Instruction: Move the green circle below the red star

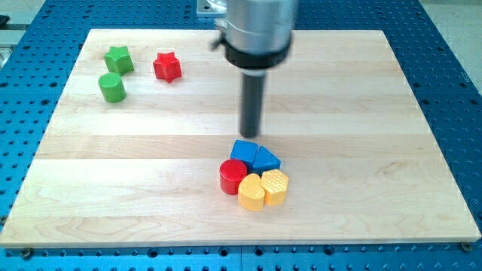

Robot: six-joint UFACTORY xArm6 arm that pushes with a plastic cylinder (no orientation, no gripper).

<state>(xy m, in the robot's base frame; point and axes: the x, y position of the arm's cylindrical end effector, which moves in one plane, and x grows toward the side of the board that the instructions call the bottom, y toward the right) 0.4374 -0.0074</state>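
The green circle (111, 87) stands near the board's top left corner, just below the green star (119, 59). The red star (167, 67) lies to the right of the green star, up and right of the green circle. My tip (250, 134) is near the middle of the board, far to the right of those blocks, just above a cluster of blocks and touching none that I can see.
Below the tip sits a tight cluster: a blue cube (243, 152), a blue triangle (265, 159), a red cylinder (233, 177), a yellow heart (251, 193) and a yellow hexagon (275, 187). The wooden board (376, 113) lies on a blue perforated table.
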